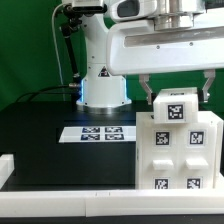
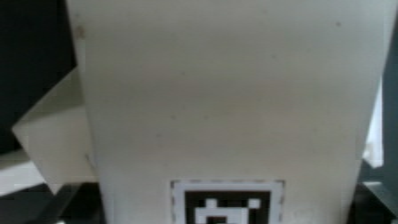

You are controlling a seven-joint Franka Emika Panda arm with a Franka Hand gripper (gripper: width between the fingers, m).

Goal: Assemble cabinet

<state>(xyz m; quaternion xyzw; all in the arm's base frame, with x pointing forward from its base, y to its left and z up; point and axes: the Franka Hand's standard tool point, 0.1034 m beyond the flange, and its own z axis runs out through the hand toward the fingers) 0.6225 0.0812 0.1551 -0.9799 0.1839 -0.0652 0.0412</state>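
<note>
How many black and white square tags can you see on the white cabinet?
4 in the exterior view: two in the middle row, and two cut off at the bottom edge of the cabinet. Other faces may hide more.

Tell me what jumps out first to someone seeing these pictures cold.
The white cabinet, studded with black-and-white tags, stands at the exterior view's right on the black table. The gripper sits right above it, fingers straddling a separate block; a firm grip cannot be confirmed. Behind, the marker board lies flat by the arm's glowing base.
</note>
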